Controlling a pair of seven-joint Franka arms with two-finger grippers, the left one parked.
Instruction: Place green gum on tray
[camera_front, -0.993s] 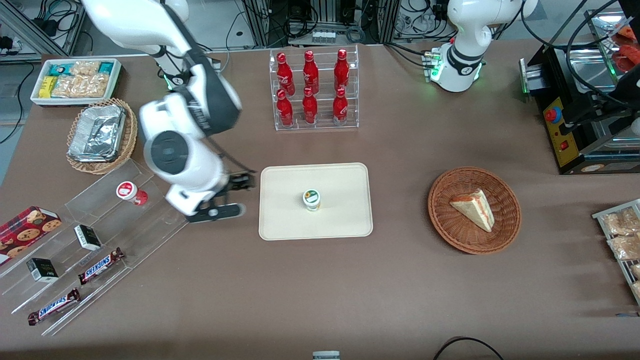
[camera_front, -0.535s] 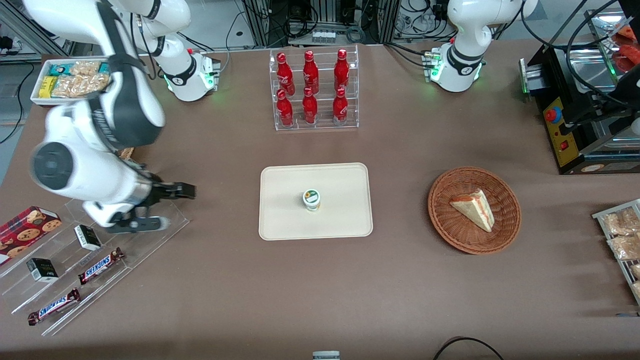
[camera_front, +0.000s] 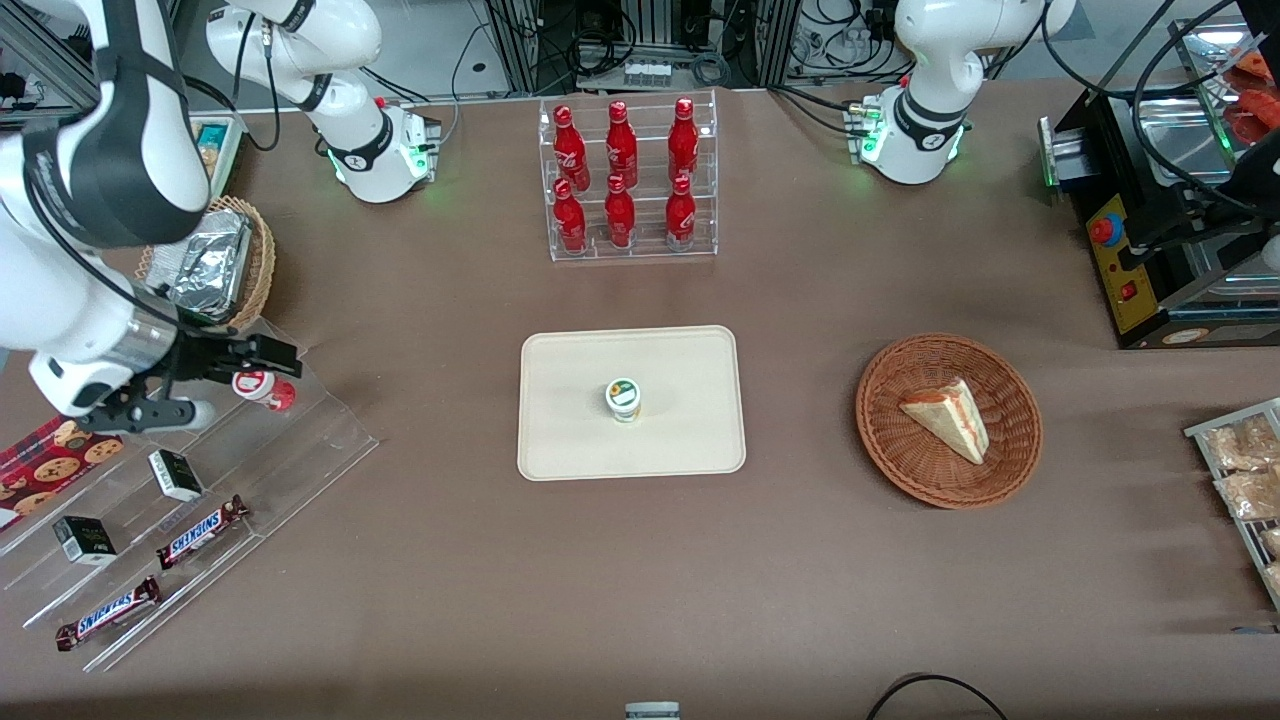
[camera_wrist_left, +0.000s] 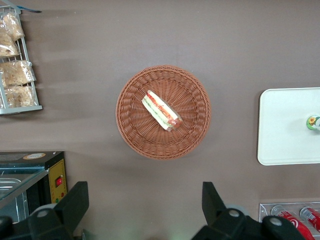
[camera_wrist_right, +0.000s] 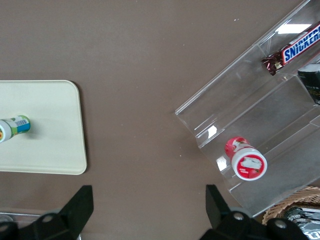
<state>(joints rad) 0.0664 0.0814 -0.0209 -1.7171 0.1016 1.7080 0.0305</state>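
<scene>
On the tray (camera_front: 690, 440), near its middle, the green gum (camera_front: 623, 399) stands upright. The front view shows the gripper (camera_front: 220, 383), fingers spread over the clear rack (camera_front: 300, 440) beside the red-lidded bottle (camera_front: 262, 386); the gum lies well apart at its three o'clock.

Brown table (camera_front: 640, 560), cabled racks (camera_front: 640, 40)

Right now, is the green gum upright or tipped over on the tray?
Upright: the green gum stands lid-up mid tray. The open gripper hovers above the clear rack, apart.
</scene>
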